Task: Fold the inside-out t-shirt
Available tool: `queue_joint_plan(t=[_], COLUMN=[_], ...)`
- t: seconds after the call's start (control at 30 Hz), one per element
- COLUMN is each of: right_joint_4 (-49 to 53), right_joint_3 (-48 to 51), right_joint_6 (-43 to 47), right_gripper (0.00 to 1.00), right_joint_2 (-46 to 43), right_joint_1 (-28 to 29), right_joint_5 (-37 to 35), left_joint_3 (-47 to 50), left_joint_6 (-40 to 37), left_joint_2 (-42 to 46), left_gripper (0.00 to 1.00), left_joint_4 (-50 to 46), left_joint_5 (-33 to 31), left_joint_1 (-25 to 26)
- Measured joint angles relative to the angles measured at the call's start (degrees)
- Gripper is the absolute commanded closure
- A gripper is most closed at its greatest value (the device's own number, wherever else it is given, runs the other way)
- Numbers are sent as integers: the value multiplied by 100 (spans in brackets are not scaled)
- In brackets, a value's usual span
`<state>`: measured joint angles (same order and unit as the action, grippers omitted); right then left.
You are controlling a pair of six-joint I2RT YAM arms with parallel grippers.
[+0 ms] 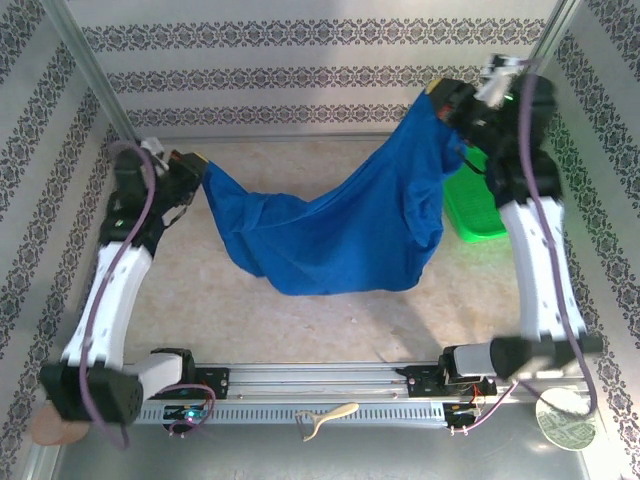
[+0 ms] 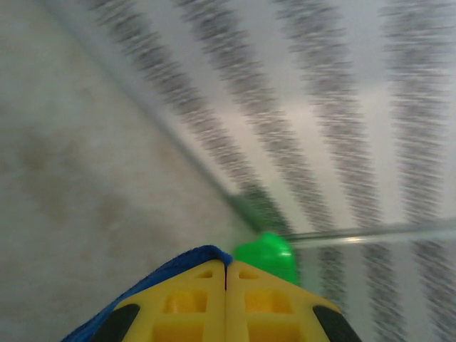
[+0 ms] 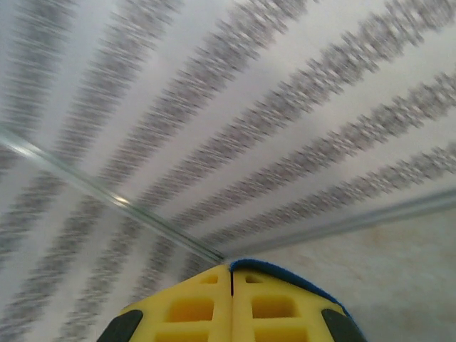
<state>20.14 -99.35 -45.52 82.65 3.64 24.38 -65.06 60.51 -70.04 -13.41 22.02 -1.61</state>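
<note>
Left hand (image 2: 226, 267) on seemingly plain t-shirt (image 1: 330, 230)

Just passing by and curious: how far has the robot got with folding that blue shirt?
Done: the t-shirt has been picked up. In hand: the left tool and the right tool, each shut on an edge, hold it slung between them, sagging over the table. Left: no fold shows yet, so laying it flat and all the folding are probably ahead.
</note>
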Motion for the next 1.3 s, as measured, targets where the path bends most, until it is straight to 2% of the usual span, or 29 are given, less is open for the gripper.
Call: queue_joint_plan(t=[0.07,0.17,0.2,0.23,0.27,0.3,0.33,0.4,0.5,0.6,0.67,0.77,0.87,0.97,1.07,1.3], right_joint_4=[92,487,643,813,973,1152,1333,1644,1919,1827,1589,1202,890,706,680,345], right_joint_3=[-175,-962,-1397,-1873,-2319,-2820,-3281,-3797,-3788,-2573,-1137,850,2540,3829,4645,5047], right_joint_6=[177,391,468,540,599,697,813,1034,1329,1513,1539,1432,1213,990,839,662], right_gripper=[100,100,95,70,55,47,43,41,40,40,38,35,34,34,34,33], right_joint_2=[815,2138,2599,3027,3383,3722,3989,4159,3803,2719,1617,227,-651,-874,-859,-625], right_joint_1=[107,188,197,205,214,216,227,273,422,710,925,1060,960,870,846,846], right_joint_5=[-199,-428,-468,-505,-516,-531,-546,-579,-713,-887,-1010,-1191,-1443,-1652,-1797,-1919], left_joint_3=[90,-35,-197,-402,-584,-824,-1021,-1325,-1432,-1200,-1023,-876,-925,-1355,-1912,-2811], left_joint_6=[0,-44,-107,-199,-251,-387,-507,-789,-1209,-1652,-2044,-2645,-3104,-3482,-3781,-4157], left_joint_2=[-774,-1840,-2162,-2437,-2621,-2791,-2879,-2896,-2675,-2378,-2249,-2299,-2625,-3364,-4103,-4935], left_gripper=[99,81,71,62,56,46,38,29,25,23,23,23,23,24,26,31], left_joint_4=[81,219,238,243,262,264,262,249,251,131,-107,-507,-833,-1259,-1593,-2079], left_joint_5=[-22,-35,-35,-20,2,13,37,79,157,170,35,-337,-752,-1327,-2000,-3034], left_joint_1=[-70,-155,-188,-216,-229,-249,-256,-264,-258,-181,24,632,1296,1823,2118,2299])
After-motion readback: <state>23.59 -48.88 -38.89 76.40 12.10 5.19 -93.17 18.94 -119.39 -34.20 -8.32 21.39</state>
